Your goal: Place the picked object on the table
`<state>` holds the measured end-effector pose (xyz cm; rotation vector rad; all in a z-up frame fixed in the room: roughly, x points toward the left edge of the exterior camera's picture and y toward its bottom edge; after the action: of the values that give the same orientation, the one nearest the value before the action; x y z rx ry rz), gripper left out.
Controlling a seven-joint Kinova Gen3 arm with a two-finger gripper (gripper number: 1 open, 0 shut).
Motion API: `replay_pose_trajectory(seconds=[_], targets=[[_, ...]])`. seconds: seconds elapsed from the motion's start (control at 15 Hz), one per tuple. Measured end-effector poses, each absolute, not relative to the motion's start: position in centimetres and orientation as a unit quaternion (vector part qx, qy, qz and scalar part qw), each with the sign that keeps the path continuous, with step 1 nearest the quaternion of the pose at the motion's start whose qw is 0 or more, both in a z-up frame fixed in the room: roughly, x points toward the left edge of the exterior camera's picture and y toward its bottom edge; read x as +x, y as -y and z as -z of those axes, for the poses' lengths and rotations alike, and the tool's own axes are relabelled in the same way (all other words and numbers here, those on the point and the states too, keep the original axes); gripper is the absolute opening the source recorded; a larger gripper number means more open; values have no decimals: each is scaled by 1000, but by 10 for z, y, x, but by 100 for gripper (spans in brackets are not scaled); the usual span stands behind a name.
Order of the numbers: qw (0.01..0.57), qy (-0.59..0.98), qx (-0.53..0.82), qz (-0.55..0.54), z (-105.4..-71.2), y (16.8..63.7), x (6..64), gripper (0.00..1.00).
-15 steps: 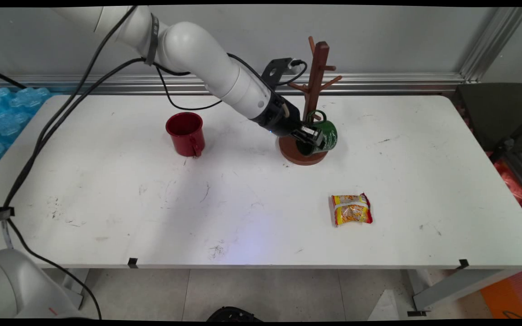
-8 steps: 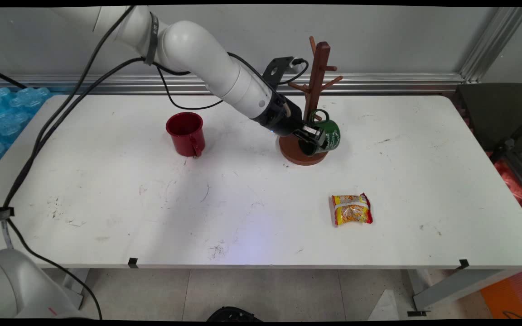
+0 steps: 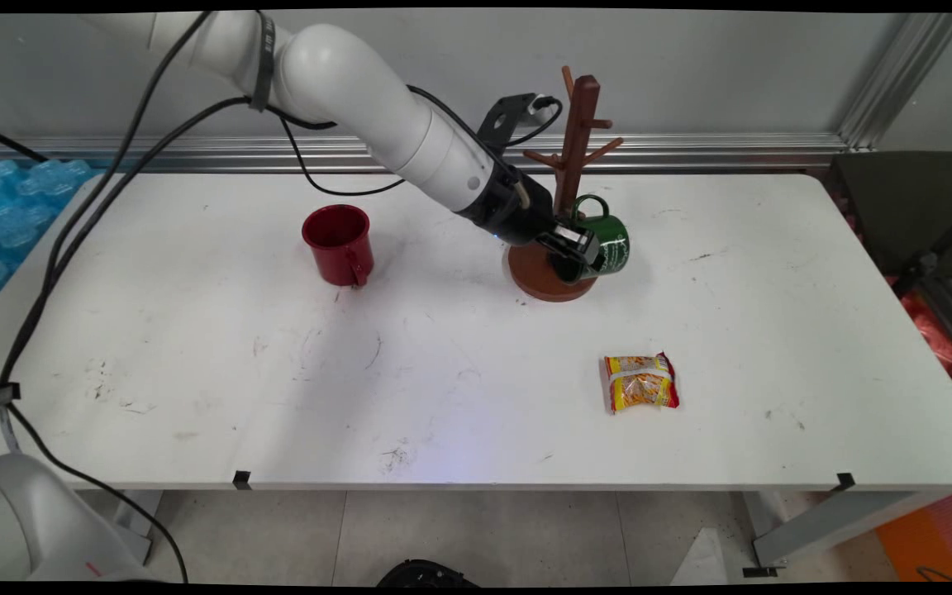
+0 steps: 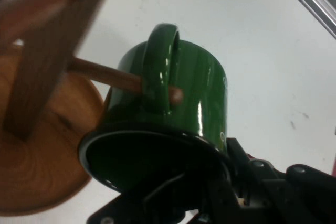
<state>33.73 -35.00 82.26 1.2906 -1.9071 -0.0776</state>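
My gripper point(image 3: 579, 250) is shut on the rim of a green mug point(image 3: 610, 245), which it holds tipped on its side just above the round base of a brown wooden mug tree point(image 3: 575, 136). In the hand view one finger sits inside the green mug point(image 4: 184, 93) and the other outside, at the gripper point(image 4: 212, 182). A low peg point(image 4: 105, 73) of the mug tree point(image 4: 37, 61) passes through the mug's handle, and its tip shows on the far side.
A red mug point(image 3: 338, 242) stands upright left of the tree. A yellow and red snack packet point(image 3: 641, 383) lies nearer the front, right of centre. Blue plastic-wrapped bottles point(image 3: 13, 198) sit off the table's left end. Black cables hang from the arm.
The gripper has carried the green mug a little to the right and slightly up beside the tree's post. Nothing else on the table has moved.
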Motion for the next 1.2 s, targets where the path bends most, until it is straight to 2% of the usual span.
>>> replay_pose_trajectory(seconds=[0.8, 1.2], targets=[[407, 763, 501, 45, -843, 323, 337, 0], [384, 787, 480, 40, -858, 301, 347, 0]])
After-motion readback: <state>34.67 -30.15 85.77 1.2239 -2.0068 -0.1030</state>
